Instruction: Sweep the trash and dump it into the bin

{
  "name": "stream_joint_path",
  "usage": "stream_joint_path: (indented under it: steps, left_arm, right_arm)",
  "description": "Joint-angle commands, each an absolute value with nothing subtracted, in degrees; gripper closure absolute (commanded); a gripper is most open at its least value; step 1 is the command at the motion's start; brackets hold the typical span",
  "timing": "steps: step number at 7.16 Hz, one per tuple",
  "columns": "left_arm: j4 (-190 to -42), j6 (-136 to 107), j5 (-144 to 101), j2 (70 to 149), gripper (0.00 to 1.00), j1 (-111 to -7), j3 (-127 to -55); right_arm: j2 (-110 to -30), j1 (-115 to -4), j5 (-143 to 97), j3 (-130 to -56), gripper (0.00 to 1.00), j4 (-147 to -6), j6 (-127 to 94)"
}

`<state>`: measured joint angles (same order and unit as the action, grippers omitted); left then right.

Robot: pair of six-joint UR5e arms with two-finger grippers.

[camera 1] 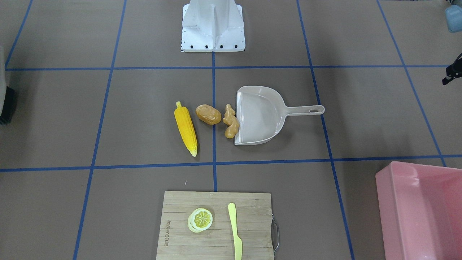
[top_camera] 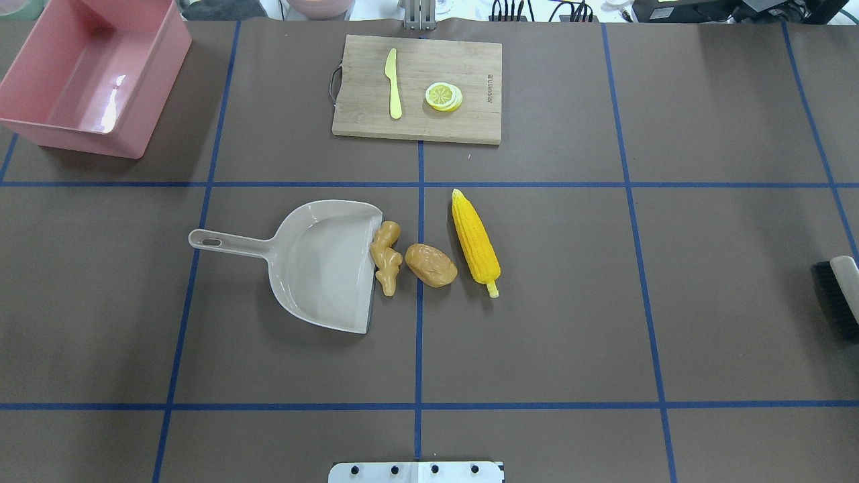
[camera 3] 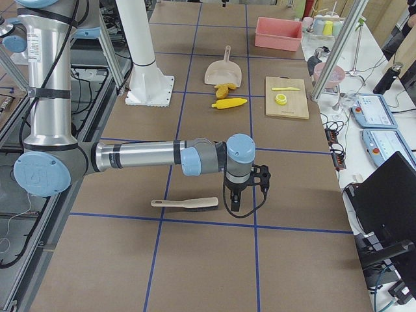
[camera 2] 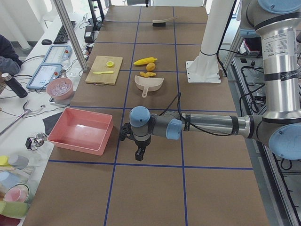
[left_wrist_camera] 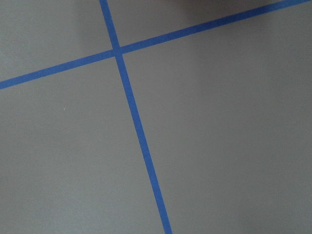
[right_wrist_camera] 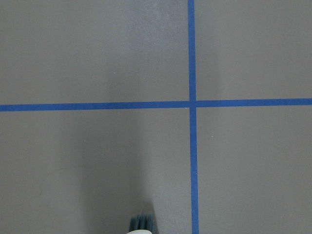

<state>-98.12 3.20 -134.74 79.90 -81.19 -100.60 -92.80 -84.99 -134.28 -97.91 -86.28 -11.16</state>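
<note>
So, from the front camera: the corn cob [camera 1: 186,128], the brown potato [camera 1: 208,114] and the ginger root [camera 1: 230,121] lie in a row on the tabletop [camera 1: 54,115]. The ginger sits right up against the open lip of the grey dustpan [camera 1: 260,115], the potato is just beside the ginger, and the corn is a little apart on the other side of the potato. The pink bin [camera 1: 393,216] is in that view's lower right corner, well apart from all three. A wooden cutting board [camera 1: 187,245] at the bottom edge carries a lemon slice [camera 1: 200,219] and a pale yellow knife [camera 1: 234,227].

The overhead view has the same row. The dustpan handle points toward the robot's left, the bin is at the far left corner, and a brush [top_camera: 835,295] pokes in at the right edge.

From the left-end camera, the left pincer [camera 2: 139,154] points down over the tabletop near the bin. Can't tell whether it's apart or together.

From the right-end camera, the right pincer [camera 3: 234,207] points down just beside the brush, which lies flat. Same deal, can't tell its state.

The left wrist camera shows only tabletop and crossing blue tape. The right wrist camera shows a tape cross, plus brush bristles at the bottom edge.
</note>
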Motion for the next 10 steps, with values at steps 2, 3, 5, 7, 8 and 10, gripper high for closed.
stream_joint_path:
  steps: [2, 3, 5, 7, 8, 10]
  left_arm:
    - [-98.09, 3.08, -134.74, 79.46, 0.01, -81.30, -100.46]
    - [-98.09, 2.64, -134.74, 79.02, 0.01, -81.21, -100.02]
    - [-98.17, 2.46, -134.74, 78.75, 0.01, -81.39, -100.63]
    - [-99.83, 2.11, -134.91, 79.01, 0.01, -81.39, -98.18]
    - [-99.93, 0.28, -134.91, 79.27, 0.01, -81.39, -98.17]
    - [-99.93, 0.26, -135.17, 79.28, 0.01, -82.08, -98.17]
  right_arm:
    - [-93.78, -84.99, -134.30, -99.05, 0.00, -86.31, -10.99]
    - [-93.69, -84.99, -134.30, -99.05, 0.00, -86.31, -10.99]
    - [-93.87, -84.99, -133.86, -99.23, 0.00, -86.31, -10.99]
    - [-93.87, -85.08, -133.68, -99.32, 0.00, -86.31, -10.99]
    - [-94.04, -85.08, -133.94, -99.23, 0.00, -86.31, -10.99]
    - [-94.13, -85.08, -133.42, -99.23, 0.00, -86.31, -11.25]
